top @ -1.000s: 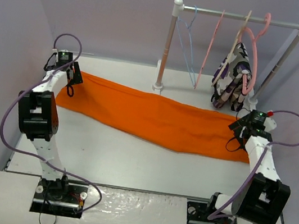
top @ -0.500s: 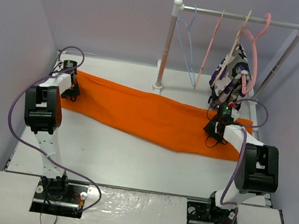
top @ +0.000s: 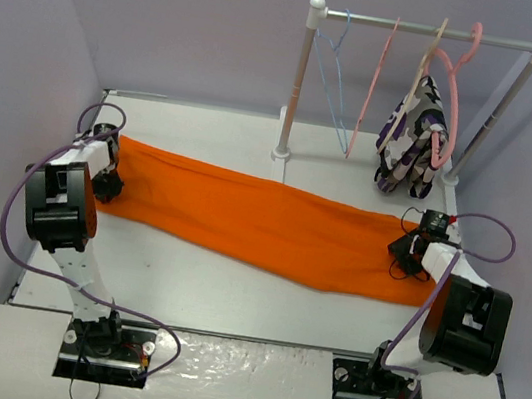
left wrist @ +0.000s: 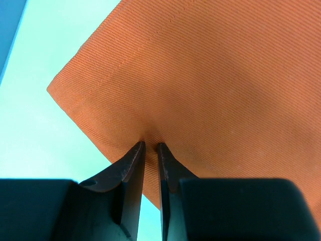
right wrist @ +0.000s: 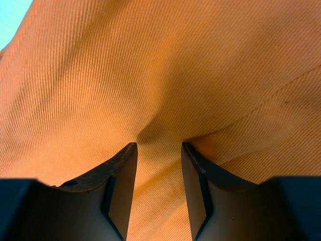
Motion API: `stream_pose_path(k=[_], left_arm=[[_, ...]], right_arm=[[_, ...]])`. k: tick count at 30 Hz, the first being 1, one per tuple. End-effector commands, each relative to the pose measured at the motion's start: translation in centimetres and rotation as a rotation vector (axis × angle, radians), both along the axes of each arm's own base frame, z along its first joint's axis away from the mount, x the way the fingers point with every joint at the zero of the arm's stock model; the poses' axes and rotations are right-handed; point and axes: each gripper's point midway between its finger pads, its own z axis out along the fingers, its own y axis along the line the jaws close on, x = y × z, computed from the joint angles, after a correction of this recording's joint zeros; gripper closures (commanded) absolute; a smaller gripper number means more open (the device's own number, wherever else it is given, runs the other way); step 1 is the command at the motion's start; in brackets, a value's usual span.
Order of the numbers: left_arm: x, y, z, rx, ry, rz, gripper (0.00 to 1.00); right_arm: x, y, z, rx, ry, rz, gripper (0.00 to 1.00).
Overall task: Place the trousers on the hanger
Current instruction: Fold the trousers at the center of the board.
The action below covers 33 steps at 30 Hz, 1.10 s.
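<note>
Pinching the trousers at the left end only | left hand nearly together, clamped on the hem beside a corner | right hand wider, part open over a bunched fold | trousers lie flat on the surface between the hands | light-blue hanger hangs on the rail beyond both hands, well apart

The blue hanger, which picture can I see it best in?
The top external view. There the hanger hangs at the left end of the rail, hook and thin triangle both showing. Both wrist views show the trousers up close, but no hanger at all.
</note>
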Motion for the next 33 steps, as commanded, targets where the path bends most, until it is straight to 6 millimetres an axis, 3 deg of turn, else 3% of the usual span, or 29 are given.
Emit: stream_pose_path(k=[1,8,11,13,16,17,22,24,27,33], left_arm=[[-5.4,1.0,0.0,0.019,0.137,0.056,0.88],[-2.0,-0.5,6.8,-0.02,-0.214,0.001,0.83],[-0.5,-1.7,8.8,-0.05,-0.353,-0.036,0.75],[0.7,-2.9,9.1,-0.086,-0.405,-0.069,0.74],[2.5,-4.0,8.2,-0.124,-0.396,-0.097,0.74],[2.8,-4.2,7.0,-0.132,-0.362,-0.103,0.74],[3.7,-3.4,4.1,-0.118,-0.27,-0.092,0.79],[3.8,-3.0,3.3,-0.113,-0.223,-0.084,0.82],[3.3,-2.8,1.7,-0.114,-0.162,-0.072,0.85],[1.4,-1.6,0.5,-0.081,-0.084,-0.022,0.89]], right_arm=[[-4.3,-1.7,0.5,-0.082,0.123,-0.05,0.61],[-1.0,-1.0,6.8,-0.135,-0.078,0.052,0.6],[0.7,0.7,9.3,-0.156,-0.165,0.103,0.59],[2.2,1.7,10.2,-0.158,-0.2,0.132,0.6],[4.4,2.5,9.8,-0.131,-0.215,0.161,0.6],[4.8,2.5,9.1,-0.126,-0.204,0.164,0.6],[7.1,2.2,6.5,-0.117,-0.207,0.165,0.62],[7.7,1.8,4.3,-0.11,-0.172,0.156,0.63],[8.0,0.0,1.8,-0.087,-0.134,0.106,0.66],[8.2,-3.6,0.1,-0.096,-0.101,0.029,0.67]])
